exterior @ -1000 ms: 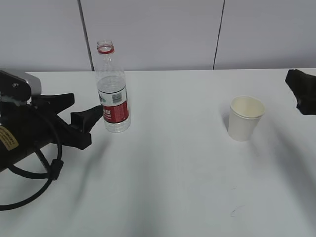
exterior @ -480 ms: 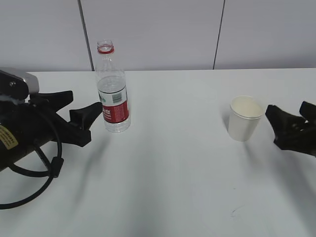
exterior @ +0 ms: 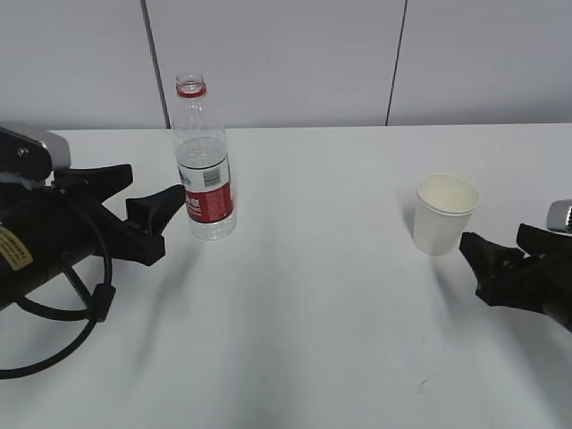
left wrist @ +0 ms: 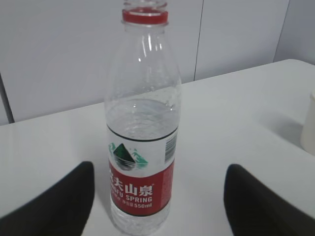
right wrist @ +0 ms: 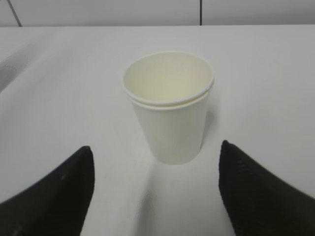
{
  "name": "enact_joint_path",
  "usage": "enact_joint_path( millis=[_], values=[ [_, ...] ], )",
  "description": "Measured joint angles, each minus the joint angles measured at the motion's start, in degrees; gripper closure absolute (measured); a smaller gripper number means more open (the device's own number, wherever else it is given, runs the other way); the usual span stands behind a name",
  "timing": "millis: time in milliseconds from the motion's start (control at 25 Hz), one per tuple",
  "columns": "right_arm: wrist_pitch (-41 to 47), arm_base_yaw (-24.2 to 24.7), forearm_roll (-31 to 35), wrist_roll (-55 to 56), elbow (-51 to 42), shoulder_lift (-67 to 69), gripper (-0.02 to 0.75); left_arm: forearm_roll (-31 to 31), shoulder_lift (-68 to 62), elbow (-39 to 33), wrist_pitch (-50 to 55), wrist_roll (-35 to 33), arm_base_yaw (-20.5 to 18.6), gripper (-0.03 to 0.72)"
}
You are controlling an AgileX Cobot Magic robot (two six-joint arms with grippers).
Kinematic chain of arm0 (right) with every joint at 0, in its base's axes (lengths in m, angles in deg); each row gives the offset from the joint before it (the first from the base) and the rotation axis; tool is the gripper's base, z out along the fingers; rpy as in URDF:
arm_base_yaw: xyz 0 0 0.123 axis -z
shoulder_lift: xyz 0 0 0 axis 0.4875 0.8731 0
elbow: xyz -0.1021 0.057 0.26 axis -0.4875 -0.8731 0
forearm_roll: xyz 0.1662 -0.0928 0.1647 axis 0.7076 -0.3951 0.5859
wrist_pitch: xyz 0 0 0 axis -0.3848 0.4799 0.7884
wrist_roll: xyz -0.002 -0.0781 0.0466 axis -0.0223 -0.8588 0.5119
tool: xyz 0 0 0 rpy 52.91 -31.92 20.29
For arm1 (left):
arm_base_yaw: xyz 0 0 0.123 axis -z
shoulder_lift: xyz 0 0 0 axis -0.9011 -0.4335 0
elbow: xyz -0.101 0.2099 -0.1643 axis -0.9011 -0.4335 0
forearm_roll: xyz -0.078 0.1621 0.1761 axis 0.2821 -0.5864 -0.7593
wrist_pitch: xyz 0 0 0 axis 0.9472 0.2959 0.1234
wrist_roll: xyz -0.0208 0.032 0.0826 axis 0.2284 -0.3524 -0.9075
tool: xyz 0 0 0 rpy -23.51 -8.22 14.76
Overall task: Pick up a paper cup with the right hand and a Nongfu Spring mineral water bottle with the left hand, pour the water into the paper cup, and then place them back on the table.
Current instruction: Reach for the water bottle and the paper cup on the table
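Observation:
The Nongfu Spring bottle (exterior: 204, 165) stands upright on the white table (exterior: 313, 295) at the left, uncapped, with a red neck ring, about half full of water (left wrist: 142, 120). My left gripper (exterior: 143, 201), on the arm with the yellow label, is open just left of the bottle; in the left wrist view the bottle (left wrist: 142, 147) stands just beyond its open fingertips (left wrist: 256, 206). The white paper cup (exterior: 444, 214) stands at the right and looks empty. My right gripper (exterior: 500, 246) is open close to the cup's right; the cup (right wrist: 170, 108) stands just ahead of its fingers (right wrist: 251, 191).
A grey panelled wall (exterior: 295, 54) runs behind the table's far edge. A small dark scuff mark (exterior: 427, 382) lies on the tabletop near the front right. A looped black cable (exterior: 89, 295) hangs from my left arm.
My right gripper has come down from the right edge and moved left, low to the table, close to the cup. The left arm, bottle and cup have not moved.

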Motion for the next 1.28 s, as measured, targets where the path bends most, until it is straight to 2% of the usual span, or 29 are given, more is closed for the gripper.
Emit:
enact_joint_path(
  millis=[320, 1280],
  values=[
    [-0.1, 0.0, -2.1, 0.1, 2.3, 5.0, 0.15, 0.0, 0.0, 0.0, 0.0, 0.0, 0.0, 0.186],
    [-0.5, 0.0, -1.0, 0.0, 15.7, 16.5, 0.122, 0.0, 0.0, 0.0, 0.0, 0.0, 0.0, 0.186]
  ],
)
